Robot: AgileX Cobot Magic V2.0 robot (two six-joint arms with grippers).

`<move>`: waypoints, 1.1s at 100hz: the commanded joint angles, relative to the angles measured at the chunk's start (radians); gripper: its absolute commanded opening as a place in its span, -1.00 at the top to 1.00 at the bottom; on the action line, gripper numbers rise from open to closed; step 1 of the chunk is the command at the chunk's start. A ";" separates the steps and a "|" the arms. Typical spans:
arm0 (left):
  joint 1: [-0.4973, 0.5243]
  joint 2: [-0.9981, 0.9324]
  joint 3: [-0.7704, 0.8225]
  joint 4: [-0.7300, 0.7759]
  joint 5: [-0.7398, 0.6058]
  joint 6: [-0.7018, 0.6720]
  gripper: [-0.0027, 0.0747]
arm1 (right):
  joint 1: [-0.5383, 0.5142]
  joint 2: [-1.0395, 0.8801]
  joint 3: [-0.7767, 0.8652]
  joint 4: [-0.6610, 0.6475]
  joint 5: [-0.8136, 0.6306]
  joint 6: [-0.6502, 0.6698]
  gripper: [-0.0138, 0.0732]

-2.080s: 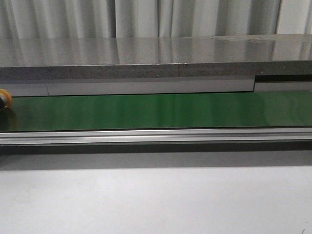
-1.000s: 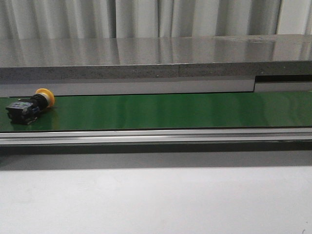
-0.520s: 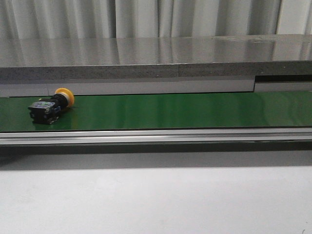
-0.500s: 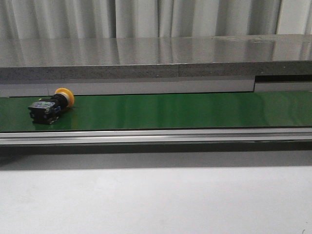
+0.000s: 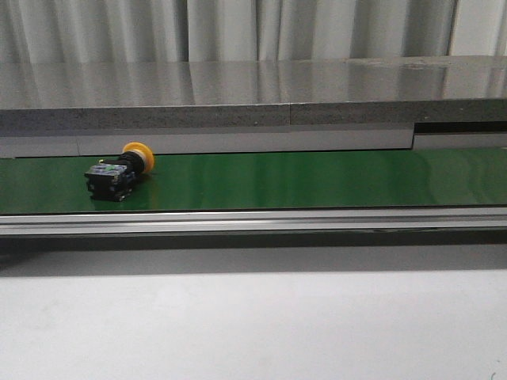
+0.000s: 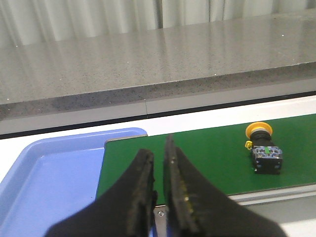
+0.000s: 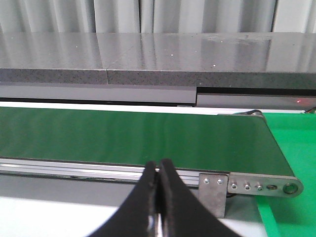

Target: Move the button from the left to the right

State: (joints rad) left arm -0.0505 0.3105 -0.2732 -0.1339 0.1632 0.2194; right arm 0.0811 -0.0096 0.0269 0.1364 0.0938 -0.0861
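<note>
- Pale curtains (image 5: 238,28) hang behind a long grey stone-look counter (image 5: 238,87) that runs the full width at the far side of the scene.
- Below the counter, a green conveyor belt (image 5: 317,178) stretches from left to right, edged toward the robot by a silver aluminium rail (image 5: 253,220); a plain light tabletop (image 5: 253,324) fills the near side.
- The button (image 5: 119,172) lies on its side on the belt, in the left part of it, around the middle of the belt's width.
- Its yellow mushroom cap points toward the far side and slightly right; the black blocky body, with small coloured marks, faces the near rail.
- Nothing touches the button; both grippers are well apart from it.
- In the left wrist view, the left gripper (image 6: 158,163) hovers near the belt's left end with its dark fingers (image 6: 140,197) drawn almost together, only a thin slit between them, and nothing held.
- A blue tray (image 6: 44,173) sits just beside the belt's left end, under that gripper.
- In the right wrist view, the right gripper (image 7: 158,170) hangs over the near rail by the belt's right end, its fingers (image 7: 170,197) pressed together on nothing.
- A metal end bracket (image 7: 247,186) with small bolts closes the belt's right end, and a green surface (image 7: 291,148) lies just past it.
</note>
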 commanded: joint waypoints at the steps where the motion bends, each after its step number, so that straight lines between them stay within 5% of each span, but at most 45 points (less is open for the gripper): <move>1: -0.008 0.006 -0.029 -0.005 -0.075 -0.001 0.98 | -0.004 -0.015 -0.018 -0.011 -0.080 -0.002 0.84; 67: -0.008 0.006 -0.029 -0.005 -0.075 -0.001 0.98 | -0.004 -0.015 -0.034 -0.011 -0.172 -0.002 0.84; 110: -0.008 0.006 -0.029 -0.005 -0.075 -0.001 0.98 | -0.004 0.209 -0.318 -0.008 0.031 -0.002 0.84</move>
State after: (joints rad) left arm -0.0505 0.3105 -0.2732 -0.1339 0.1632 0.2194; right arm 0.0811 0.1126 -0.1891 0.1364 0.1449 -0.0861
